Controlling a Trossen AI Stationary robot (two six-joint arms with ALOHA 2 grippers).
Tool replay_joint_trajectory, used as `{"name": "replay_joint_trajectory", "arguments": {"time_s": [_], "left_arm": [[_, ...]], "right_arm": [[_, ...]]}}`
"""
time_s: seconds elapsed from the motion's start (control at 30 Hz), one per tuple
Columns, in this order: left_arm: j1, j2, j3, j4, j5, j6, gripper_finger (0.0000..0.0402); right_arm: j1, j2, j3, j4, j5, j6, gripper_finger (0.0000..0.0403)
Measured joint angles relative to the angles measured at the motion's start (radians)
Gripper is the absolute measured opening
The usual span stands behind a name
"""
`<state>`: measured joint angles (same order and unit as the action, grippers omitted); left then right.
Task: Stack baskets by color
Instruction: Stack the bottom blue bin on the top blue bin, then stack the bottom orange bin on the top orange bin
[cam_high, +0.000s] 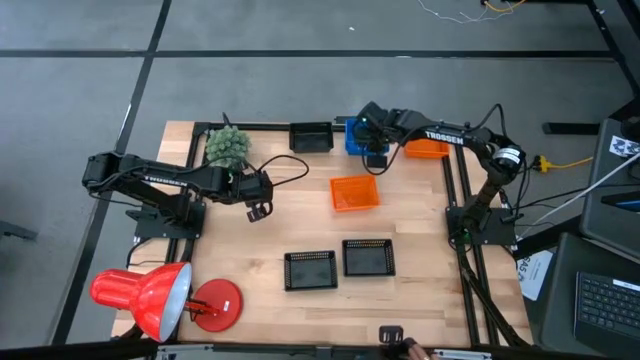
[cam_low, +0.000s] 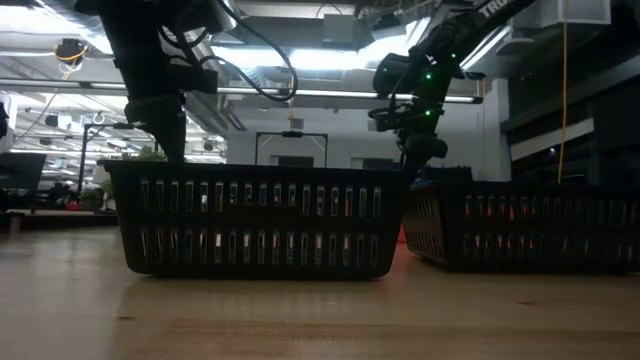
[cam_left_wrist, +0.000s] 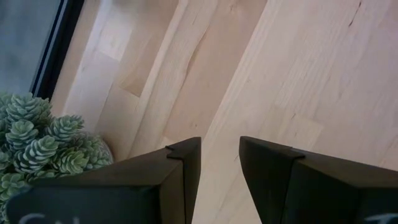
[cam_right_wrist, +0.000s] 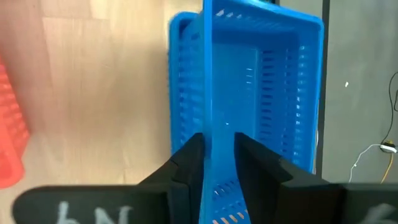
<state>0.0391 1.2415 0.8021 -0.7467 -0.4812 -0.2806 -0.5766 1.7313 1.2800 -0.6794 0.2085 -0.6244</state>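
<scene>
Two blue baskets (cam_right_wrist: 261, 93) sit nested at the table's far edge, the upper one tilted inside the lower one (cam_right_wrist: 176, 74). My right gripper (cam_right_wrist: 219, 162) is open over them, one finger on either side of the upper basket's near wall. It also shows above the blue baskets (cam_high: 352, 138) in the high view. My left gripper (cam_high: 258, 210) hangs open over bare wood at the left, holding nothing. Loose on the table are two orange baskets (cam_high: 355, 193) (cam_high: 427, 149) and three black ones (cam_high: 311, 136) (cam_high: 310, 270) (cam_high: 368, 257).
A fuzzy green plant ball (cam_high: 228, 146) stands at the far left, close to my left gripper. A red desk lamp (cam_high: 150, 295) occupies the near left corner. Bare wood lies between the orange basket and the two near black baskets (cam_low: 255, 220).
</scene>
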Motion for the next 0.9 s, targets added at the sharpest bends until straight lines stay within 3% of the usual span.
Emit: {"name": "replay_joint_trajectory", "arguments": {"time_s": [0.17, 0.33, 0.5, 0.7, 0.9], "left_arm": [[0.000, 0.000, 0.000, 0.000, 0.000, 0.000, 0.0102], [0.000, 0.000, 0.000, 0.000, 0.000, -0.001, 0.0102], [0.000, 0.000, 0.000, 0.000, 0.000, -0.006, 0.0102], [0.000, 0.000, 0.000, 0.001, 0.000, -0.006, 0.0102], [0.000, 0.000, 0.000, 0.014, 0.000, -0.006, 0.0102]], "right_arm": [[0.010, 0.000, 0.000, -0.020, 0.005, 0.002, 0.0096], [0.012, 0.000, 0.000, -0.057, 0.109, 0.024, 0.0136], [0.049, 0.000, 0.000, -0.153, 0.088, 0.124, 0.0158], [0.145, 0.000, -0.001, -0.362, -0.026, 0.305, 0.0140], [0.228, 0.000, -0.001, -0.256, -0.042, 0.248, 0.0114]]}}
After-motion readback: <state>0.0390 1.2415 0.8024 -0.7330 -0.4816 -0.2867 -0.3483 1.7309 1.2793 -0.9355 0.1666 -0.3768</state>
